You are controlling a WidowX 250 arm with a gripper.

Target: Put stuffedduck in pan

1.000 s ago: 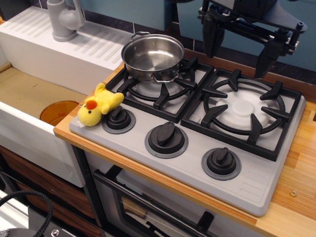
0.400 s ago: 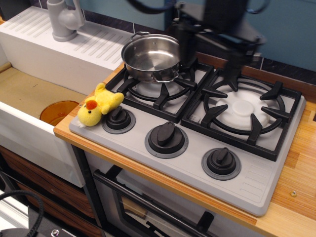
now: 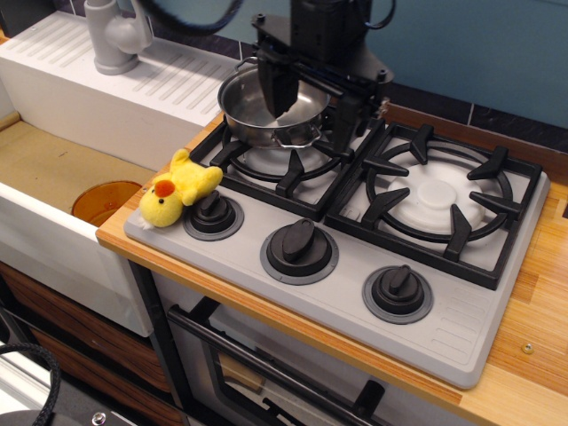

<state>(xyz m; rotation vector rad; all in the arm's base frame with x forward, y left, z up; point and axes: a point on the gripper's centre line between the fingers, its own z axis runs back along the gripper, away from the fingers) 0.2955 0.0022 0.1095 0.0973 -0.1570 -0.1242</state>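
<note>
The stuffedduck [image 3: 178,190] lies on the near left corner of the grey stove top [image 3: 461,328], its body leaning against the leftmost knob [image 3: 213,214], and it is in the same place as one second ago; nothing touches it. The pan [image 3: 257,124] stands on the far left burner grate [image 3: 288,160], a little further from the duck, empty inside as far as I can see, and it also has not moved. What has changed is the arm: one second ago the gripper [image 3: 311,102] was high at the far right, above the right burner, and now it has travelled to the left and come lower, so it hangs over the pan and partly hides its right side. Its two dark fingers [image 3: 272,87] stand apart, with clear space between them, and they hold nothing. I judge that this is the approach phase: the arm is on the way toward the duck, but it is still well apart from it, above the pan and not above the toy. For the task this means no grasp has happened yet; the gripper must continue to the near left and go down over the duck before any lifting. To the left, the white sink [image 3: 53,222] and the faucet [image 3: 114,35] stay unchanged, and the wooden tabletop [image 3: 532,373] on the right carries nothing of the task.
</note>
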